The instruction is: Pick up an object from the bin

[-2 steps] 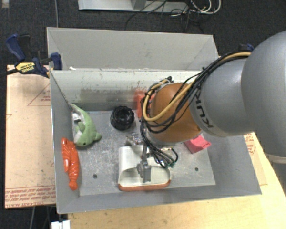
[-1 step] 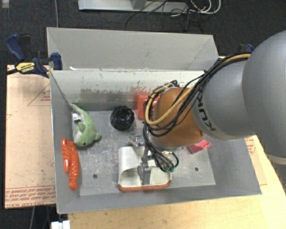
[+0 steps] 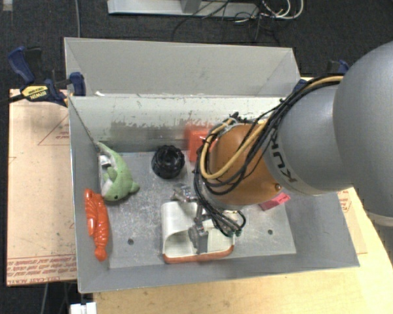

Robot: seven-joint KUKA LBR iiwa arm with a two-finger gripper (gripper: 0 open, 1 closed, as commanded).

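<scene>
Low in the frame's centre, the claw (image 3: pixel 200 231) hung directly over a white curved plastic piece with an orange-red rim (image 3: pixel 173 218), its long axis running left to right by the grey metal bin's (image 3: pixel 183 277) lower wall; the claw's opening could not be told.

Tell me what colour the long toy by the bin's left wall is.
Orange-red. The toy looks like a lobster and shows plainly in the camera view.
</scene>
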